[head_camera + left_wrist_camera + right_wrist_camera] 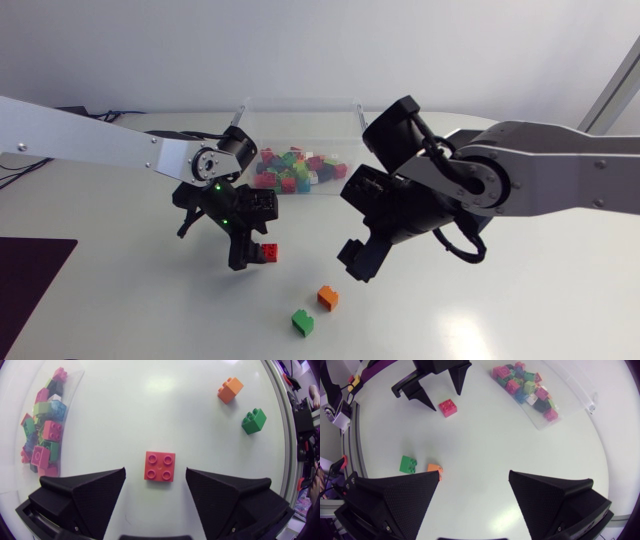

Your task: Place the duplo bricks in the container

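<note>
A red duplo brick (160, 466) lies studs-up on the white table between the fingers of my left gripper (156, 471), with a gap on either side; the gripper is open. From above, that left gripper (255, 252) stands low over the red brick (268, 251). An orange brick (328, 297) and a green brick (303, 322) lie loose nearer the front. My right gripper (358, 262) hangs open and empty above the table, right of the red brick. The clear container (352, 118) at the back holds several coloured bricks (295, 172).
In the right wrist view, the orange brick (434, 468) and green brick (408, 464) lie beside one finger of my right gripper (475, 480). A dark mat (25, 285) covers the table's front left corner.
</note>
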Robot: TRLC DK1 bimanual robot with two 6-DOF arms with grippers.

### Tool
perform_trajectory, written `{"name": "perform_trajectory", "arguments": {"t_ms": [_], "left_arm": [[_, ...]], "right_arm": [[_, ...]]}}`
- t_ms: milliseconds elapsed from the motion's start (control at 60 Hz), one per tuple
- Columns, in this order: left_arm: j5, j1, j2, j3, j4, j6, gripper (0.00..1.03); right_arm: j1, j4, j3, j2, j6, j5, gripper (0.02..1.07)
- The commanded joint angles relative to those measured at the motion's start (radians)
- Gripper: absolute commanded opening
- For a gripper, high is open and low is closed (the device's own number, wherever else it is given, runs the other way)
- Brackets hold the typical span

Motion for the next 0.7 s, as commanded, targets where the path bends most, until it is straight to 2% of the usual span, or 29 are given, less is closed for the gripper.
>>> {"name": "perform_trajectory", "arguments": {"t_ms": [0,133,150,250,300,317,333,367,433,450,483,533,683], "left_arm": [[-0.01,-0.016,0.05,0.038,-0.022,0.026,0.78],[-0.01,-0.025,0.076,0.064,-0.044,0.023,0.75],[-0.01,-0.028,0.081,0.068,-0.05,0.021,0.69],[-0.01,-0.03,0.096,0.081,-0.074,0.018,0.56],[-0.01,-0.03,0.101,0.084,-0.083,0.018,0.44],[-0.01,-0.03,0.101,0.084,-0.085,0.018,0.43],[-0.01,-0.03,0.104,0.088,-0.093,0.016,0.34],[-0.01,-0.03,0.104,0.091,-0.105,0.016,0.3],[-0.008,-0.028,0.104,0.091,-0.122,0.013,0.29],[-0.008,-0.028,0.103,0.091,-0.134,0.004,0.27],[-0.008,-0.027,0.103,0.098,-0.146,-0.017,0.22],[-0.008,-0.022,0.103,0.107,-0.176,-0.02,0.1],[0.001,-0.007,0.046,0.087,-0.192,-0.031,0.08]], "right_arm": [[0.02,-0.008,-0.041,0.027,-0.015,-0.001,1.02],[0.043,-0.007,-0.058,0.05,0.012,-0.004,1.02],[0.049,-0.005,-0.059,0.055,0.017,-0.004,1.02],[0.078,-0.004,-0.061,0.097,0.059,-0.004,1.02],[0.095,0.004,-0.058,0.118,0.074,-0.004,1.02],[0.095,0.004,-0.058,0.12,0.075,-0.004,1.02],[0.106,0.005,-0.05,0.144,0.094,-0.003,1.02],[0.112,0.008,-0.038,0.169,0.121,-0.003,1.02],[0.124,0.007,-0.019,0.202,0.149,-0.003,1.01],[0.13,0.005,-0.01,0.218,0.154,0.005,0.98],[0.135,0.005,-0.002,0.224,0.163,0.016,0.96],[0.136,0.004,0.011,0.236,0.174,0.019,0.93],[0.141,0.005,0.033,0.271,0.189,0.034,0.93]]}}
